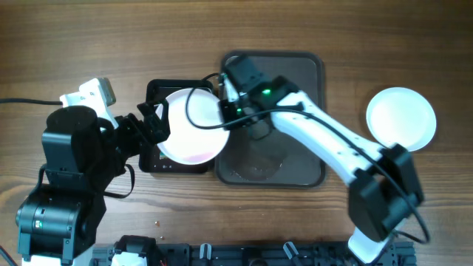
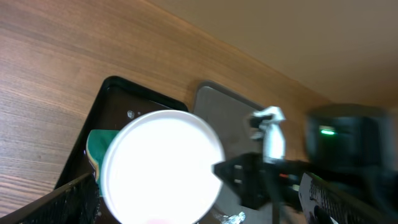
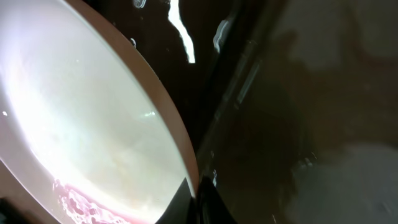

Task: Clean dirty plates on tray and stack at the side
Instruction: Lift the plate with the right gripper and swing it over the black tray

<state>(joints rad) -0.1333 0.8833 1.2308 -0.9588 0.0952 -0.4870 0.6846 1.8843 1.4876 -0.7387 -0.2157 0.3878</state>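
From overhead, we see the white plate raised over the small black tray, just at the 9 o'clock side of the large brown tray. The left hand meets the plate's rim at 9 o'clock, its fingertips wide apart. The right hand reaches across the brown tray and sits on the rim at 3 o'clock. A second plate lies flat on the counter, well apart at the brown tray's 3 o'clock.

In the left wrist view, the white plate fills the lower middle. A teal sponge peeks out from under its 9 o'clock edge, lying in the black tray. The brown tray lies beyond, toward 1 o'clock. The right hand touches the plate's rim at 3 o'clock.

In the right wrist view, we look close along the plate, tilted across the frame. Pinkish foam gathers at its 6 o'clock edge. The rim runs down into the hand's dark fingers, which look clamped on it. The wet brown tray fills the 3 o'clock side.
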